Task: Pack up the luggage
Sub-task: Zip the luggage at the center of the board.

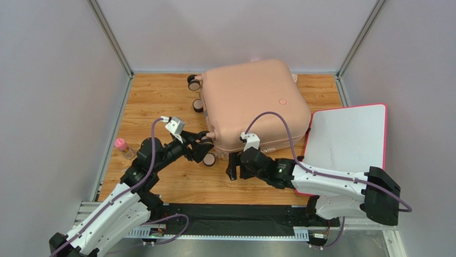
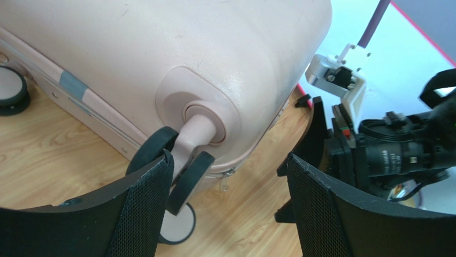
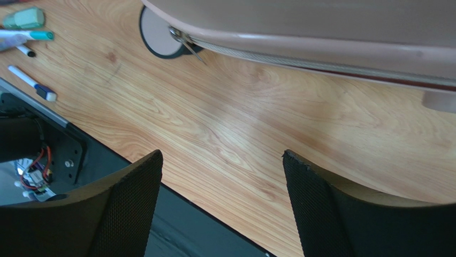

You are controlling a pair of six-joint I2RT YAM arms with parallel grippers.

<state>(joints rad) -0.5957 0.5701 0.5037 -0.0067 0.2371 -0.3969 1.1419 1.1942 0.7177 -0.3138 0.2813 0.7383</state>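
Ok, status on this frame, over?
Left end effector open beside black caster wheel. Right end effector open, empty. Pale pink hard-shell suitcase lies flat, lid down. Nothing blocking.

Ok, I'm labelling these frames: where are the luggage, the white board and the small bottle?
luggage [image 1: 251,101], top view, middle of shell.
white board [image 1: 350,136], top view, bare centre.
small bottle [image 1: 120,143], top view, pink cap.

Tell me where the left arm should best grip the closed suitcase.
Probably the near caster, by its stem, with the left end effector coming from the wheel end of the suitcase. The shell is broad, smooth and rounded, too wide for the jaws; the caster juts out, narrow enough to fit between them.
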